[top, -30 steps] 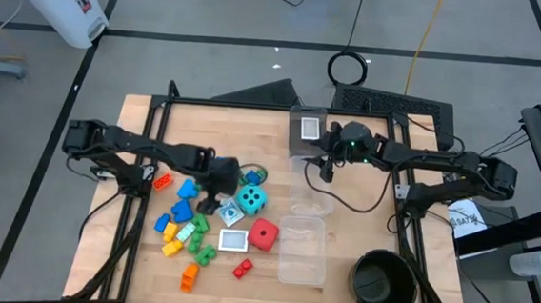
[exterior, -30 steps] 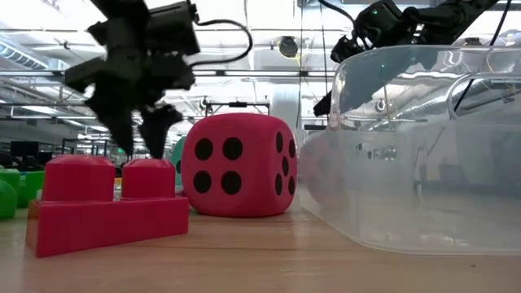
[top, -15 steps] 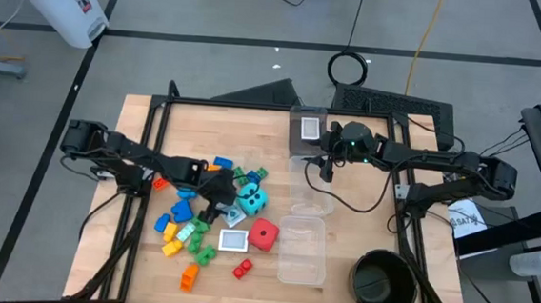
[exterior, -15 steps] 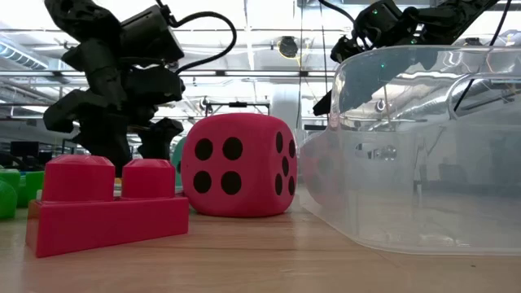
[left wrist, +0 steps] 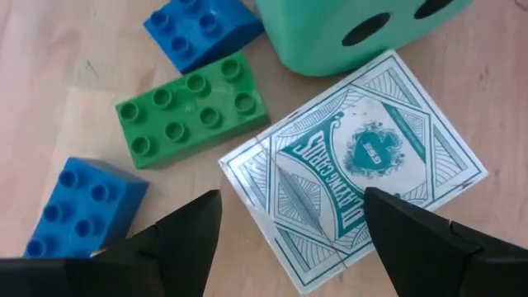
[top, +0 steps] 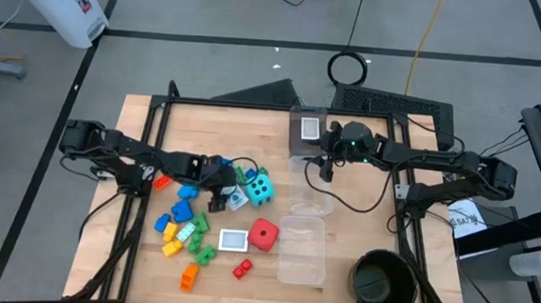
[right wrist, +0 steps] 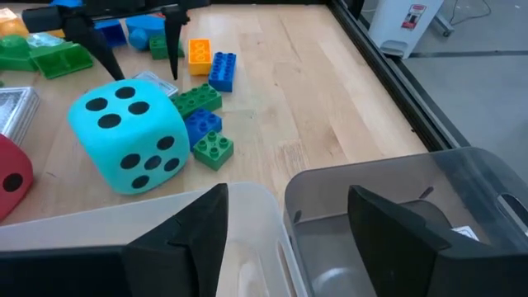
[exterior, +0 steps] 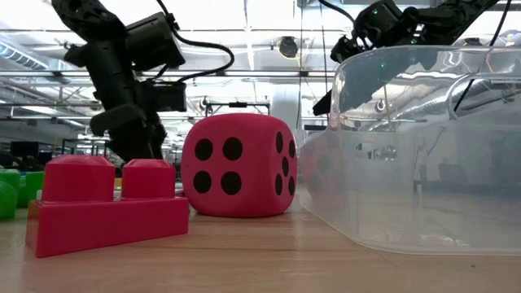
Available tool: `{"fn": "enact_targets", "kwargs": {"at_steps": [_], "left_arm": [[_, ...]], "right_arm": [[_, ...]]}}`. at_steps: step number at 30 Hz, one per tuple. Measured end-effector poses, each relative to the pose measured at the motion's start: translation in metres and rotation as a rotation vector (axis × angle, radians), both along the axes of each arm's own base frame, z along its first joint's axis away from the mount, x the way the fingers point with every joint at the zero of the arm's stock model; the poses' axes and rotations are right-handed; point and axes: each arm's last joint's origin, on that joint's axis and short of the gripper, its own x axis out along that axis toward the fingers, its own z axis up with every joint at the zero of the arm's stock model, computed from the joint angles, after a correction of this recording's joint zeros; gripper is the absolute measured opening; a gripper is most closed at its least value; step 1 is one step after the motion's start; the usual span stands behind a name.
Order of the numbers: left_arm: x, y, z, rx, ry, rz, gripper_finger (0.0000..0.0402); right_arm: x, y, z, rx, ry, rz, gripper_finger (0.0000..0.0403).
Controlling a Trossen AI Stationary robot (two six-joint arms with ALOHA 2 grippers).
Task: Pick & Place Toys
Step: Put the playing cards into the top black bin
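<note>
While left gripper point(left wrist: 289, 219) straddles card point(left wrist: 355, 169), jaws apart.

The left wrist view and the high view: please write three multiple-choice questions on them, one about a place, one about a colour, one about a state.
1. Where is the left gripper?
A. over the playing card
B. over the black bowl
C. inside a clear box

2. What colour is the die beside the playing card?
A. red
B. yellow
C. cyan

3. How are the left gripper's fingers?
A. shut on a brick
B. open, holding nothing
C. shut on the card

Answers: 1 A, since the left wrist view shows both fingers on either side of the card lying on the table. 2 C, since the die touching the card's edge is cyan with black dots. 3 B, since the fingers stand apart with only the card below them.
</note>
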Motion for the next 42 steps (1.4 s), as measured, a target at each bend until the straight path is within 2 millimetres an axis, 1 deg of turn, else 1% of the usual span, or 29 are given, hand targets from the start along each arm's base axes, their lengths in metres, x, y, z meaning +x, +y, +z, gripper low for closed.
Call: {"fn": "enact_targets", "kwargs": {"at_steps": [3, 5, 6, 9, 12, 15, 17, 20, 25, 31, 37, 39, 41, 42], "left_arm": [[0.005, 0.0, 0.013, 0.001, -0.037, -0.002, 0.0296], [0.013, -0.002, 0.023, -0.009, -0.1, -0.006, 0.0297], [0.014, -0.004, 0.025, -0.014, -0.108, -0.018, 0.03], [0.013, -0.009, 0.023, 0.003, -0.081, -0.083, 0.0317], [0.014, -0.012, 0.022, 0.033, -0.082, -0.147, 0.0343], [0.017, -0.011, 0.024, 0.102, -0.115, -0.138, 0.0371], [0.018, -0.01, 0.025, 0.115, -0.128, -0.139, 0.0388], [0.02, -0.012, 0.026, 0.097, -0.148, -0.245, 0.0397], [0.022, -0.016, 0.018, 0.161, -0.102, -0.463, 0.0377], [0.024, -0.014, 0.007, 0.219, -0.04, -0.587, 0.0342], [0.026, -0.013, -0.004, 0.199, 0.011, -0.636, 0.0311], [0.026, -0.013, -0.004, 0.193, 0.013, -0.634, 0.0305], [0.026, -0.013, -0.004, 0.175, 0.008, -0.589, 0.03], [0.026, -0.012, -0.004, 0.16, 0.004, -0.537, 0.0298]], "right_arm": [[0.001, 0.0, 0.002, -0.009, -0.022, 0.0, 0.0219], [0.001, -0.001, 0.003, -0.012, -0.03, 0.0, 0.0219], [0.001, -0.001, 0.003, -0.013, -0.032, 0.0, 0.0218], [0.001, -0.001, 0.003, -0.012, -0.031, 0.0, 0.0217], [0.001, -0.001, 0.003, -0.012, -0.03, 0.0, 0.0219], [0.001, 0.0, 0.002, -0.011, -0.027, 0.0, 0.0219], [0.001, 0.0, 0.002, -0.011, -0.027, 0.0, 0.0218], [0.001, 0.0, 0.002, -0.01, -0.027, 0.0, 0.0217], [0.001, 0.0, 0.002, -0.011, -0.026, 0.0, 0.0219], [0.001, 0.0, 0.002, -0.014, -0.025, 0.002, 0.0215], [0.001, 0.0, 0.002, -0.014, -0.026, 0.002, 0.0219], [0.001, 0.0, 0.002, -0.014, -0.025, 0.002, 0.0219], [0.001, 0.0, 0.002, -0.014, -0.026, 0.002, 0.0218], [0.001, 0.0, 0.002, -0.014, -0.026, 0.002, 0.0217]]}}
